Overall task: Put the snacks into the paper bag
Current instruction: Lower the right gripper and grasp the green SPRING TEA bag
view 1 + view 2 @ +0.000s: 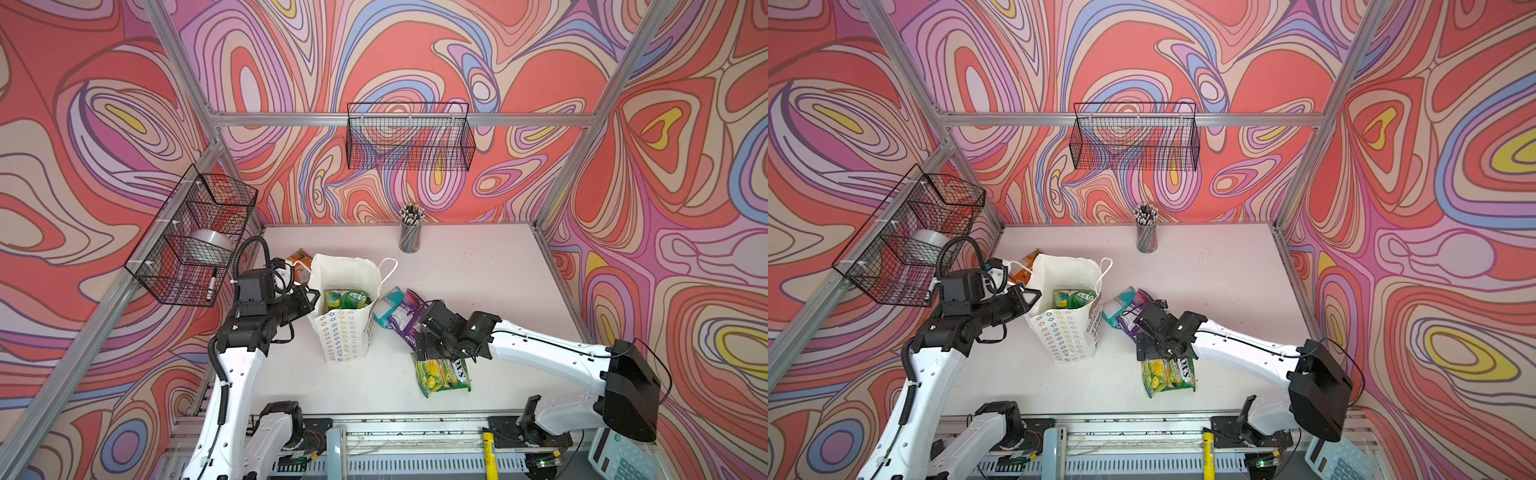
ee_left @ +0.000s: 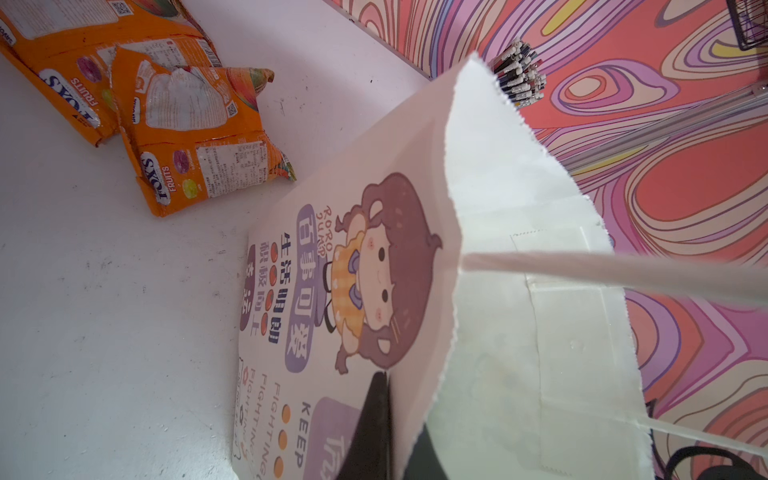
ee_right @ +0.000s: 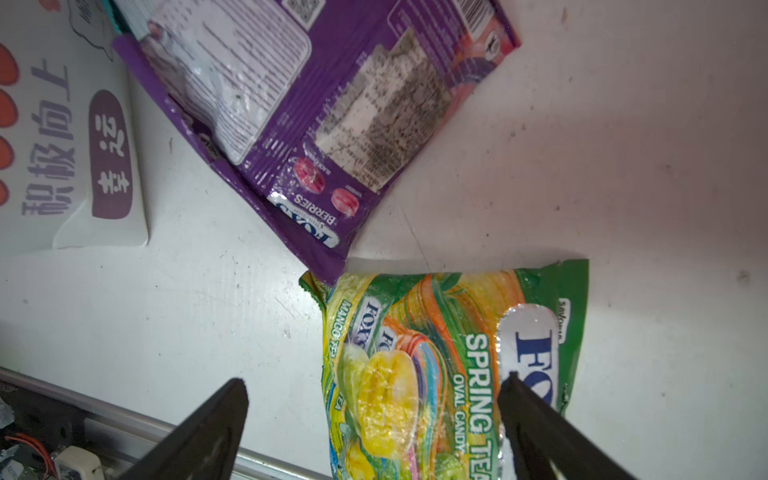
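White arms [image 1: 540, 353] reach in from the near edge over the pale tabletop [image 1: 478, 282]. On the left, the left pincer [image 1: 311, 296] is clenched on the rim of the paper bag [image 1: 345, 332], which stands upright left of centre with green pouches [image 1: 347, 298] inside. The right pincer [image 3: 374, 388] hangs spread wide above a green FOX'S pouch [image 3: 415, 353] lying flat; whether they touch I cannot tell. A purple pouch [image 3: 332, 104] meets that pouch's corner, and a teal pouch [image 1: 388, 305] lies just beside the bag. Two orange pouches [image 2: 187, 137] lie behind the bag. A pencil cup [image 1: 410, 237] stands at the back.
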